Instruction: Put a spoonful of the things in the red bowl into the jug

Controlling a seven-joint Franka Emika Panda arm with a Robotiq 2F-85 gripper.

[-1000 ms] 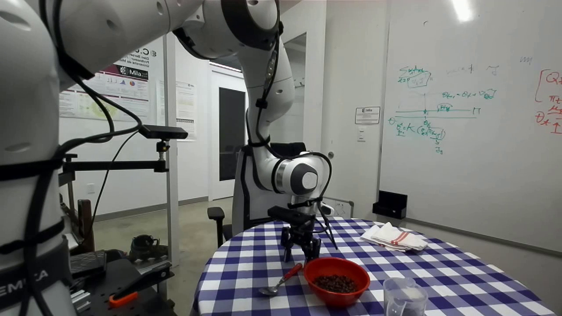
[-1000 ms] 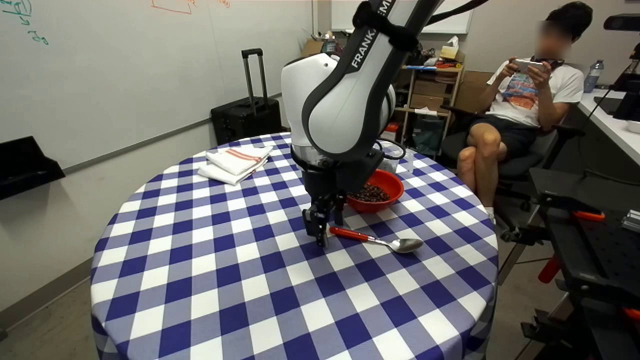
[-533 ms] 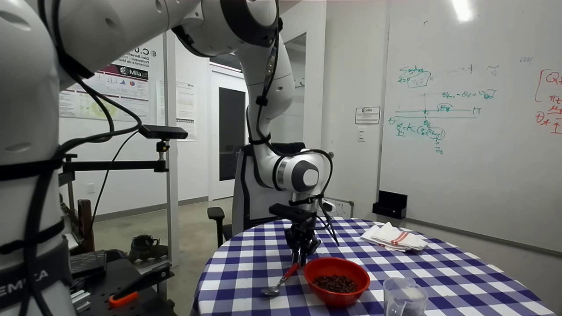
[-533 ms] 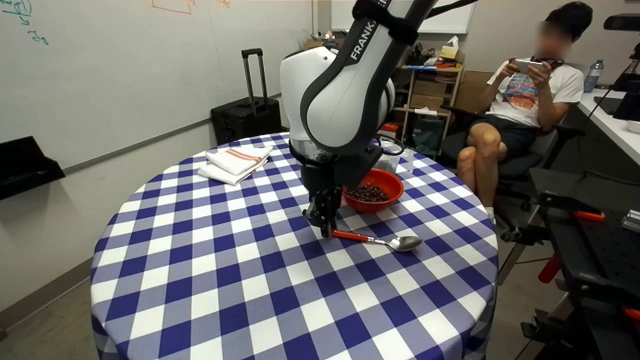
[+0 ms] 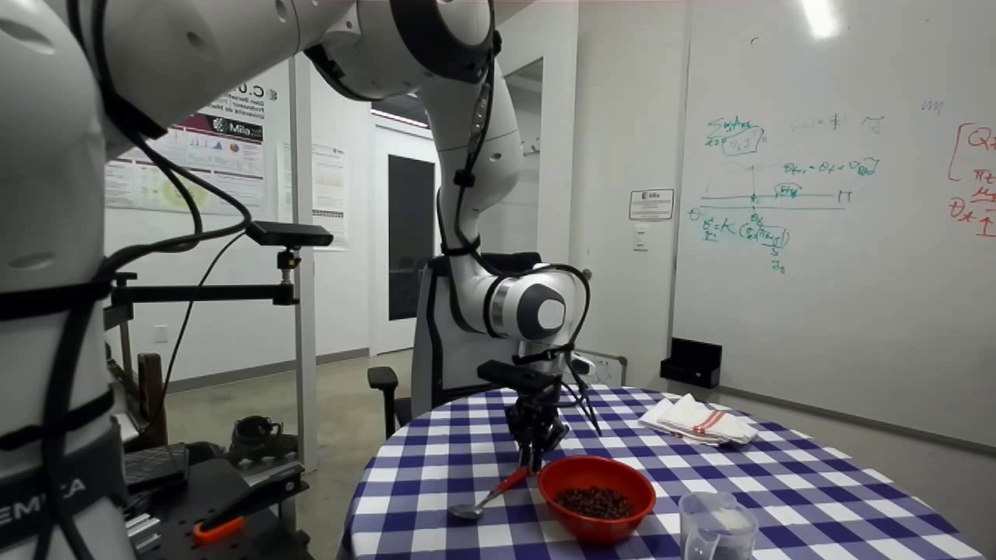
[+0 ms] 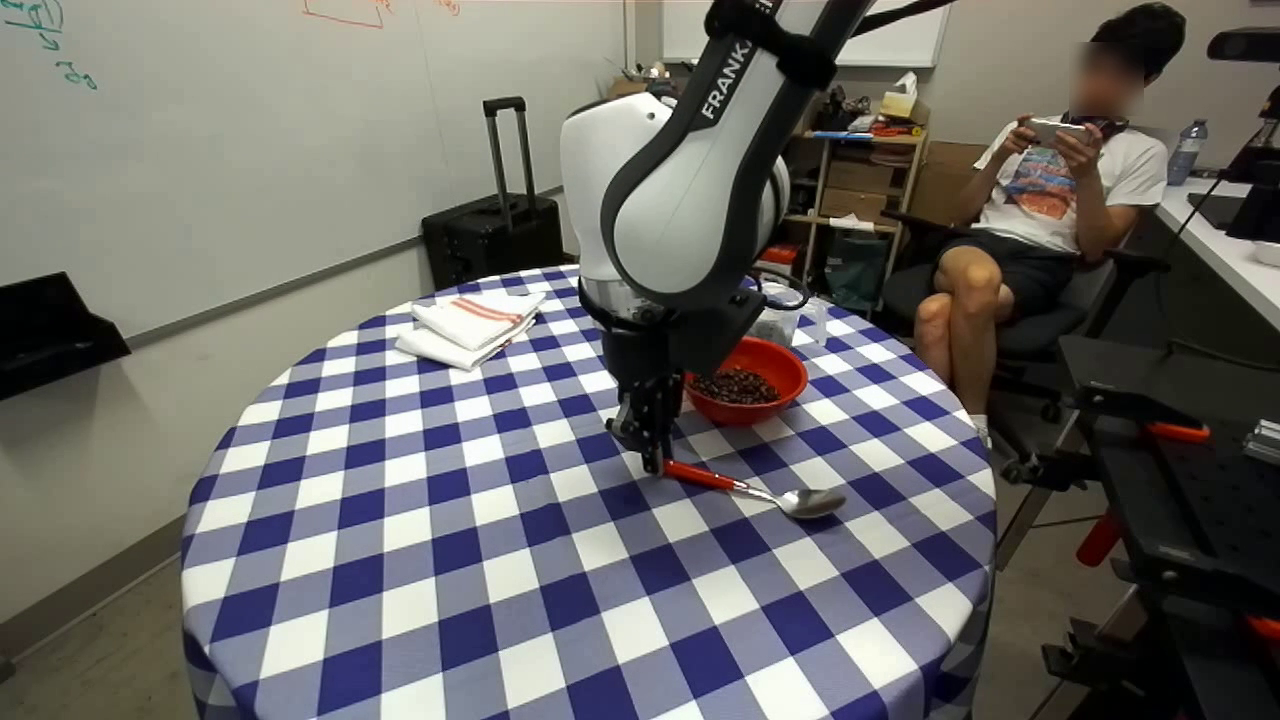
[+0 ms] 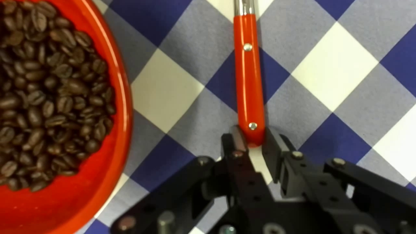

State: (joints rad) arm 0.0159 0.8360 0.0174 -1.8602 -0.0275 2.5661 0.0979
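The gripper (image 7: 254,141) has its jaws pinched on the spoon (image 7: 248,76), at the smooth, riveted red handle's end. To the left in the wrist view, creased coffee beans (image 7: 48,107) lie in the glossy red bowl (image 7: 125,110). Only the exterior views give me the rounded steel scoop (image 6: 812,503) and, beside the bowl, the clear jug (image 5: 717,526).

In an exterior view we note a wht arm (image 5: 455,132), dk-grey joint cap (image 5: 529,307) near ctr, blk cables (image 5: 66,365) w/ blk straps (image 5: 43,302) at far L. We also spot, in an exterior view, wht "FRANK" lettering (image 6: 725,82), top ctr. Wrist view, btm ctr: blk gripper (image 7: 253,139) w/ silvery screws (image 7: 297,155).
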